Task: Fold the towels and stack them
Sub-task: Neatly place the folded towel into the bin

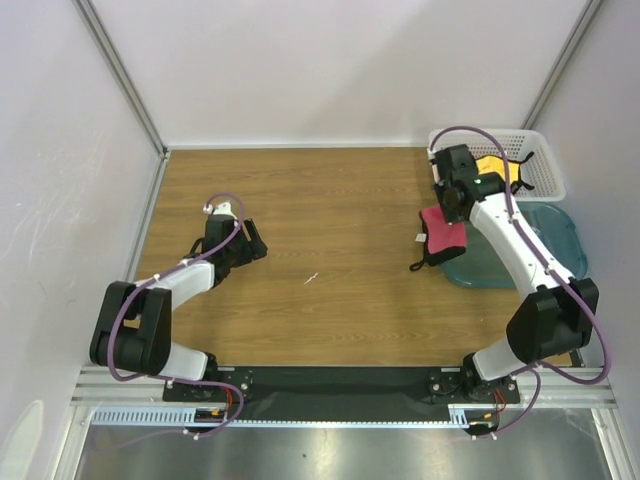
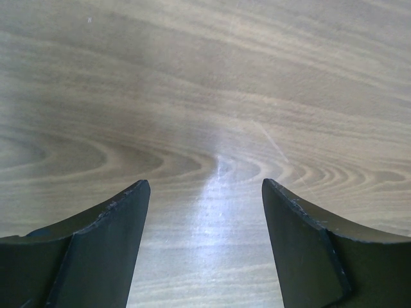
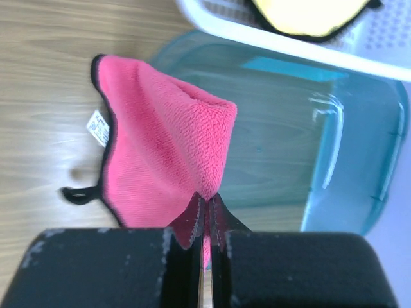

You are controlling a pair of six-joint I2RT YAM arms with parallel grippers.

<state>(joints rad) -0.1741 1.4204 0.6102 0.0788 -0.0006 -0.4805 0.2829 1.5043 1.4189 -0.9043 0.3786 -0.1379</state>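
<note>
Fleecy matt cloth of the pink towel (image 3: 160,135), glossy translucent plastic of the tub (image 3: 289,147) beside it, smooth wood-grain table (image 2: 205,77) with sheen.

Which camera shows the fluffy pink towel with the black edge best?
The right wrist view: the fluffy pink towel with black edging fills it, pinched in the shut right claw. The top view shows it small. The left wrist view misses it.

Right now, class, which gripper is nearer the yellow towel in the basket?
Right. The right gripper, shut on the pink towel, hangs beside the basket holding the yellow towel; the left gripper is open, far across the table.
</note>
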